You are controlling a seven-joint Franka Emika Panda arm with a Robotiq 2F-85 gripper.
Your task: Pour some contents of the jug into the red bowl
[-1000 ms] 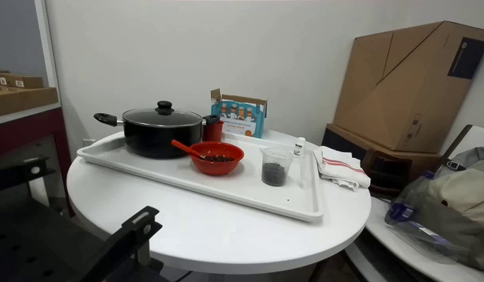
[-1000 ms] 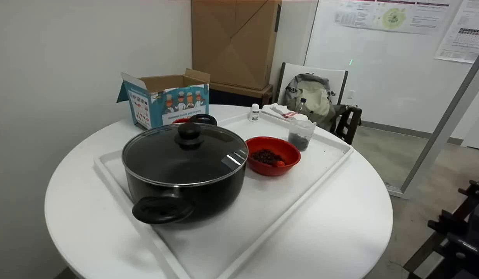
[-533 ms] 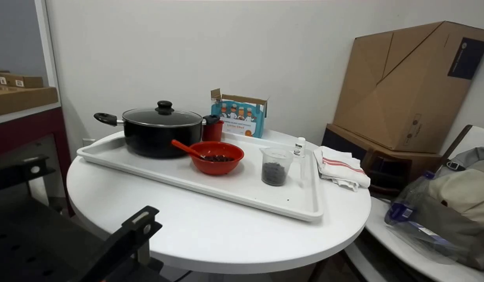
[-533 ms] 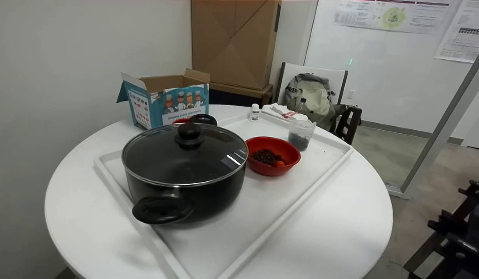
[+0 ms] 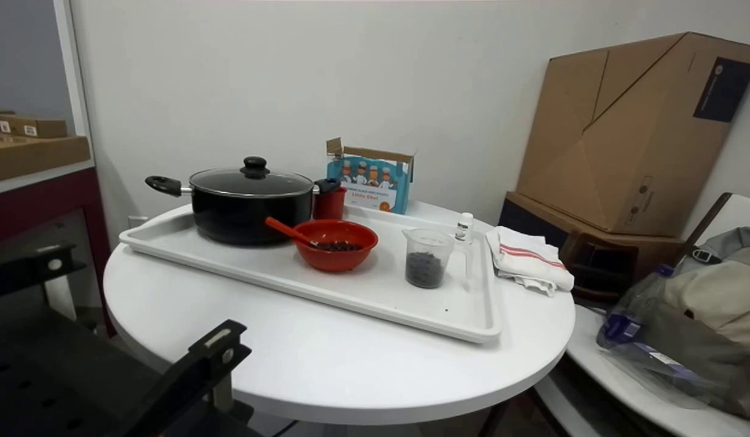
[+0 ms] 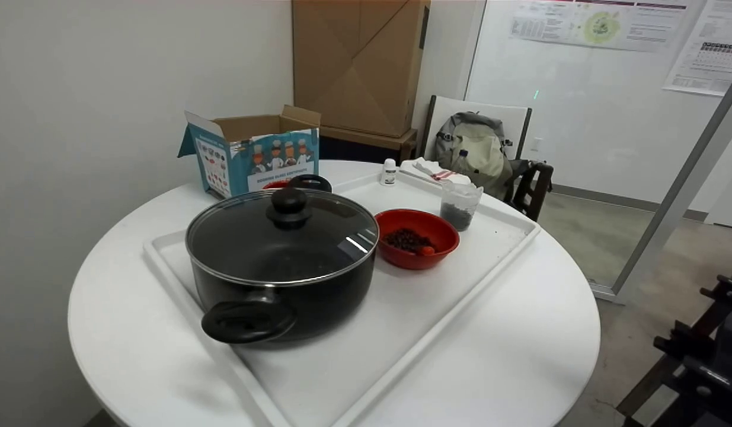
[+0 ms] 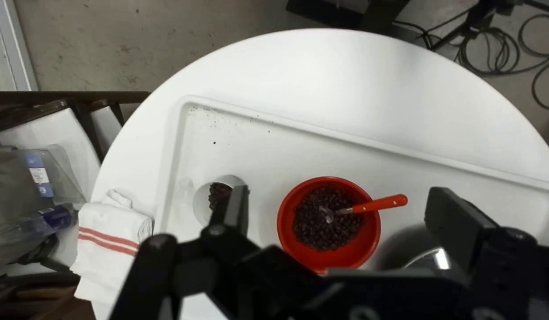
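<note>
The clear jug (image 5: 432, 238) stands upright on the tray, with dark loose contents (image 5: 424, 270) in its lower part. The jug also shows in an exterior view (image 6: 462, 196) and in the wrist view (image 7: 233, 180), partly behind a finger. The red bowl (image 5: 333, 259) sits beside it and also shows in an exterior view (image 6: 418, 261) and the wrist view (image 7: 301, 249). The bowl holds dark bean-like bits (image 7: 321, 231) and a spoon (image 7: 381, 203) with an orange-red handle. My gripper (image 7: 338, 206) is open and empty, fingers wide apart above the tray; both exterior views leave it out.
A black lidded pot (image 5: 250, 209) stands on the white tray (image 5: 350, 298) beside the bowl. A red cup (image 5: 330, 205), a blue box (image 5: 375, 185), a small white bottle (image 5: 464, 226) and a folded towel (image 5: 526, 258) are around. Small dark specks (image 7: 214, 142) lie on the tray.
</note>
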